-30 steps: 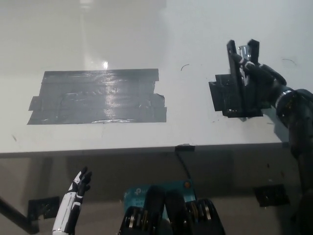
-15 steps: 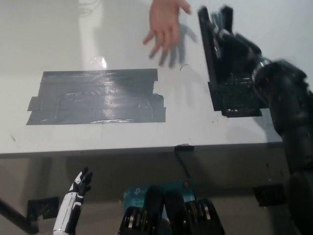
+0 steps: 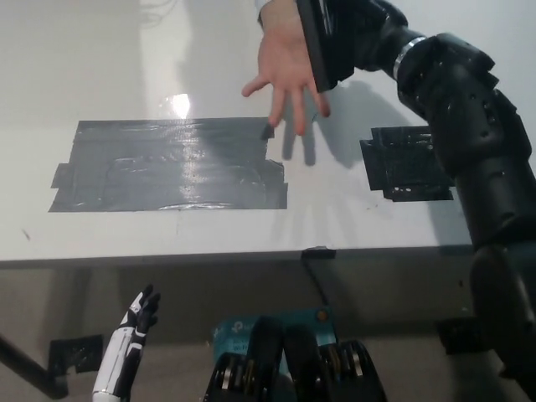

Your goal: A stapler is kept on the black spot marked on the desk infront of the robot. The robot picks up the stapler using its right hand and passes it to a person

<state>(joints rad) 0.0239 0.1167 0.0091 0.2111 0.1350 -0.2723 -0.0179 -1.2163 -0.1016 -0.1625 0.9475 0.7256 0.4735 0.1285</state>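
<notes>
My black right hand (image 3: pixel 356 38) is raised near the top of the head view, shut on the black stapler (image 3: pixel 316 46), which hangs long and narrow above the desk. A person's open hand (image 3: pixel 285 71) reaches in from the top edge, palm up, right beside and partly under the stapler. The black spot (image 3: pixel 408 163) on the white desk (image 3: pixel 209 218) lies bare below my right forearm. My white left hand (image 3: pixel 126 352) rests low at the lower left, below the desk edge, fingers apart and holding nothing.
A large patch of grey tape (image 3: pixel 167 163) covers the desk's left-middle. The desk's front edge (image 3: pixel 251 255) runs across the picture, with a dark cable (image 3: pixel 318 276) hanging from it.
My right hand has carried the stapler up and to the left, off the black spot. The person's hand has come further in and now sits against the stapler.
</notes>
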